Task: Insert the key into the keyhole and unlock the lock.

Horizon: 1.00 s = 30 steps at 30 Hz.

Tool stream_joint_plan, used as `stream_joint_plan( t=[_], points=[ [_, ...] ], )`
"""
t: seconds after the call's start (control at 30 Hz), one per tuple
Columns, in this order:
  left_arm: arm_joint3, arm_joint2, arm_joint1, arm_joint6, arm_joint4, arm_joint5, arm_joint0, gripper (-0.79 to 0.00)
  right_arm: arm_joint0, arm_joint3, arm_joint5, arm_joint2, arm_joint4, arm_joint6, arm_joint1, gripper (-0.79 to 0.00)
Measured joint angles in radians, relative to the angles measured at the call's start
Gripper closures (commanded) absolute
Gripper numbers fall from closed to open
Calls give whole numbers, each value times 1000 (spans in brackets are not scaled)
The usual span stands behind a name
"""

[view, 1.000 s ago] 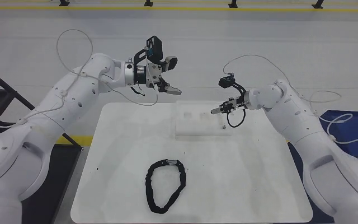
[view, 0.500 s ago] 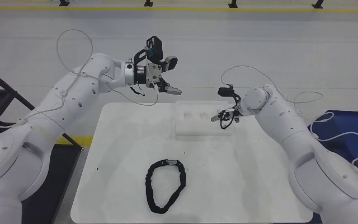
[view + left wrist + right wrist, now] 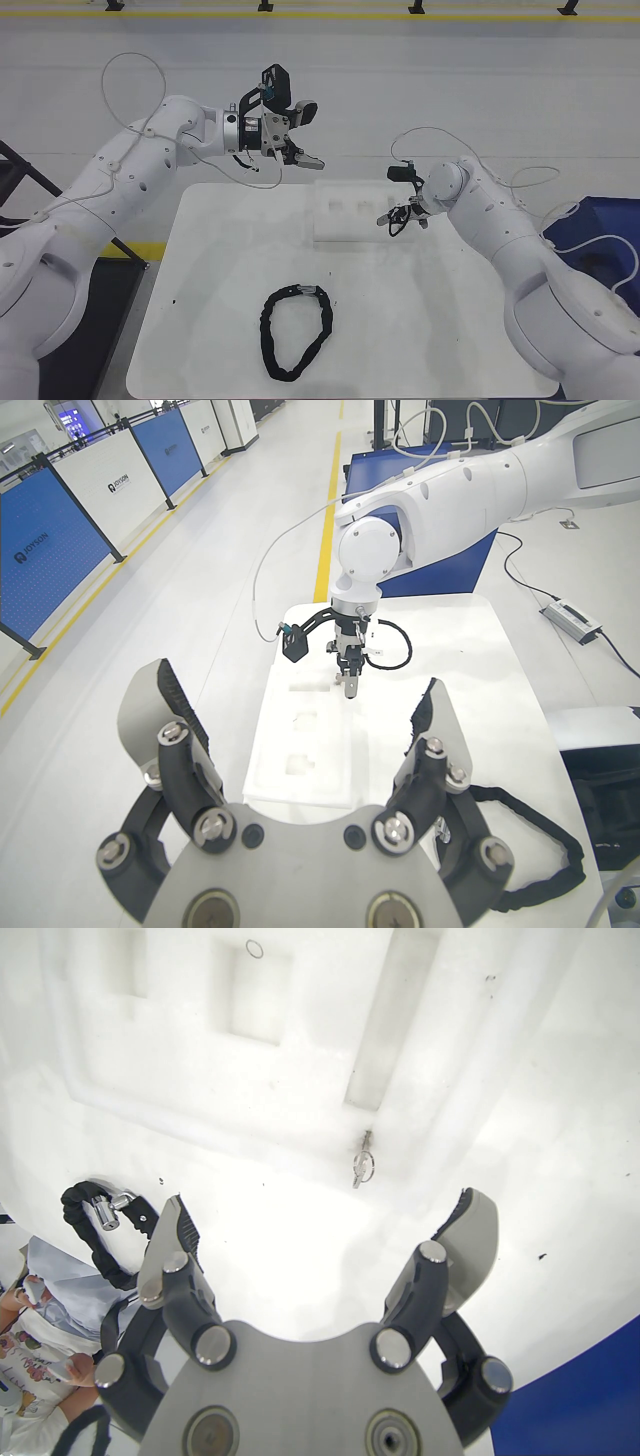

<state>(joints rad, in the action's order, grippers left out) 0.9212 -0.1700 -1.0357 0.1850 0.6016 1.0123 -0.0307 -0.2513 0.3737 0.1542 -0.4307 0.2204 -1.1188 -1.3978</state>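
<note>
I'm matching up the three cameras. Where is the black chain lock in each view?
Top view: the chain lock lies looped on the table, on the robot's side of the white foam block.
Left wrist view: the chain lock curves beside the open left claw, off the foam block.
Right wrist view: the chain lock lies beside a finger of the open right claw.
Shared landmark: the foam block.
</note>
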Motion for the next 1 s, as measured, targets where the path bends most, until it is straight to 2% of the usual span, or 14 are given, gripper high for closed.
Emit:
stream_joint_plan(
  t=[0.23, 0.4, 0.63, 0.67, 0.7, 0.8, 0.87, 1.0],
  points=[
    [0, 0, 0, 0, 0, 0, 0, -785, -1, 1, -1, 0, 1, 2, 0, -785],
    [0, 0, 0, 0, 0, 0, 0, -785, -15, 54, -54, 9, 60, 49, 2, -785],
    [0, 0, 0, 0, 0, 0, 0, -785, -44, 107, -105, 15, 110, 33, -1, -785],
    [0, 0, 0, 0, 0, 0, 0, -785, -46, 110, -112, 15, 117, 33, -1, -767],
    [0, 0, 0, 0, 0, 0, 0, -785, -49, 113, -119, 15, 123, 33, -2, -696],
    [0, 0, 0, 0, 0, 0, 0, -785, -54, 120, -142, 14, 139, 28, -3, -385],
    [0, 0, 0, 0, 0, 0, 0, -785, -58, 122, -146, 9, 143, 28, -3, -329],
    [0, 0, 0, 0, 0, 0, 0, -785, -64, 115, -149, -2, 146, 32, -2, -286]
  ],
)
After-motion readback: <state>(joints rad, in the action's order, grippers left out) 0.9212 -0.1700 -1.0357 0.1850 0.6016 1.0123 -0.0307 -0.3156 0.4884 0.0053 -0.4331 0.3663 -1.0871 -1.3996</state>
